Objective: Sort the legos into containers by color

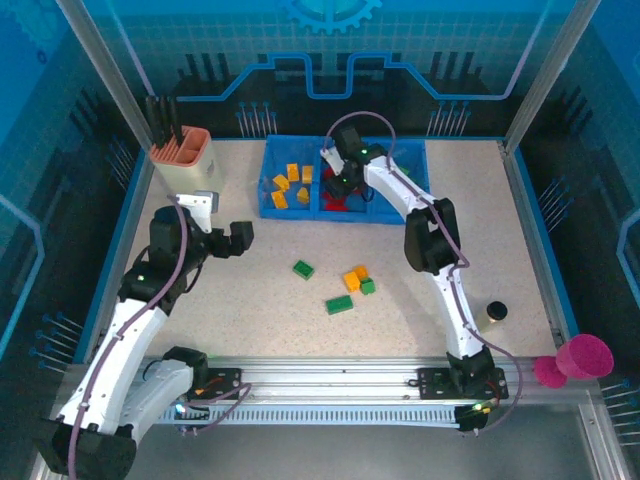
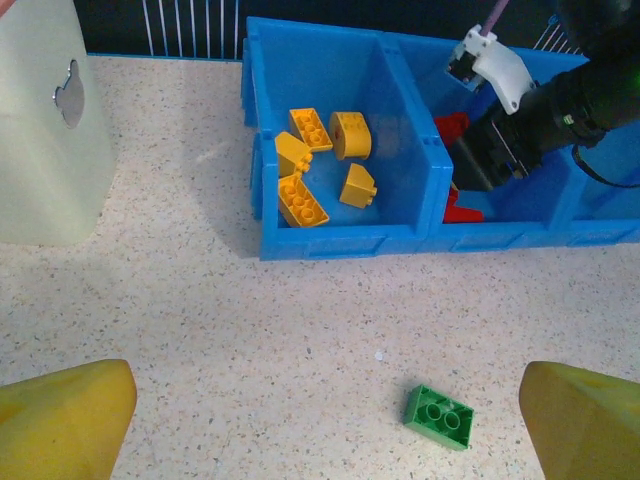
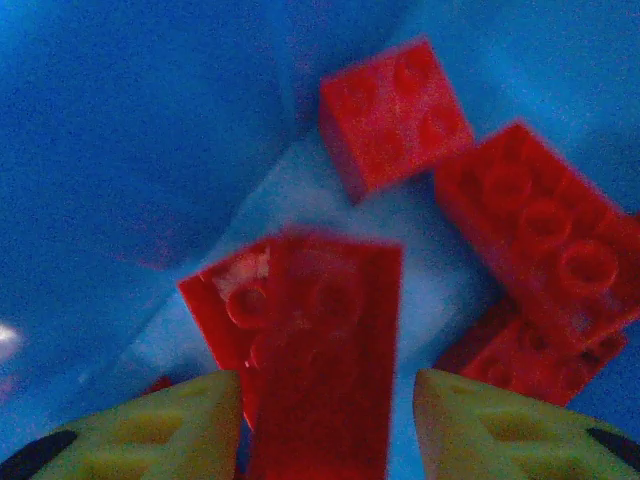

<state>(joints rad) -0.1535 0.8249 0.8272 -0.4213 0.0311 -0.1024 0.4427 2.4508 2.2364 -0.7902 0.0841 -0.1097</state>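
From above, the low blue plastic tray (image 1: 290, 213) with three compartments stands at the far side of the speckled table (image 1: 250, 300). The right arm hides much of its middle and right compartments. Five yellow-orange plastic bricks (image 1: 290, 185) lie in the left one. Loose on the table are three green plastic bricks (image 1: 339, 304) and two more orange ones, close together. The right gripper (image 1: 340, 185) dips into the middle compartment. The left gripper (image 1: 232, 240) hangs over the table near the beige cup with an orange rim (image 1: 182, 160), jaws wide.

At the left wrist, the yellow fingertips (image 2: 70, 420) are cut off at the bottom corners, far apart and holding nothing. One green brick lies on the table between them.

At the right wrist all is blurred. About five red plastic bricks (image 3: 395, 115) lie in the middle compartment, some cut off. One smeared oblong stands between the fingertips (image 3: 500, 430), which are partly spread. Blue shows beside it, so it is not clamped.
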